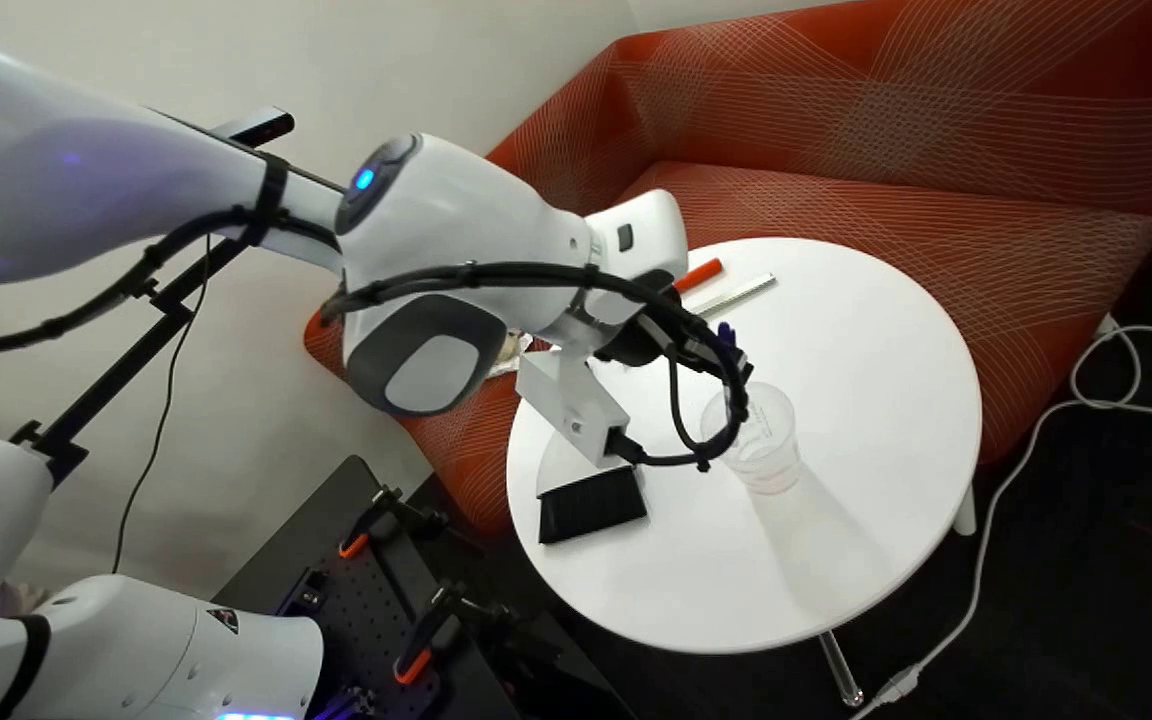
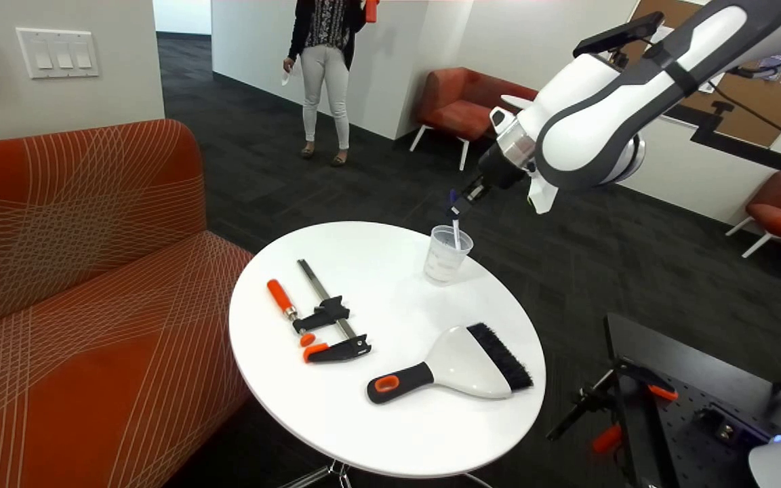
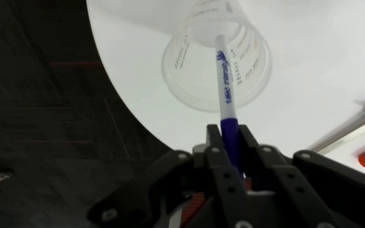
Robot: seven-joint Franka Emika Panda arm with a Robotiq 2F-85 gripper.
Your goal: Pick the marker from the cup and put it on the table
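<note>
The marker has a white barrel [image 3: 224,79] and a dark-blue cap, which also shows in both exterior views [image 1: 726,333] [image 2: 452,197]. My gripper [image 3: 229,128] is shut on the blue cap, with one finger on each side. In an exterior view the gripper [image 2: 459,205] is above the cup and the marker's white lower end is inside the cup's mouth. The clear cup [image 2: 441,266] stands upright on the round white table [image 2: 390,427], near its edge. The cup also shows in an exterior view [image 1: 768,455], partly behind the gripper cable, and in the wrist view [image 3: 188,91].
A black and orange bar clamp [image 2: 331,312] lies on the table. A white brush with black bristles [image 2: 468,362] lies near it. A red-orange couch [image 1: 896,200] stands against the table's side. A person [image 2: 326,68] stands in the background.
</note>
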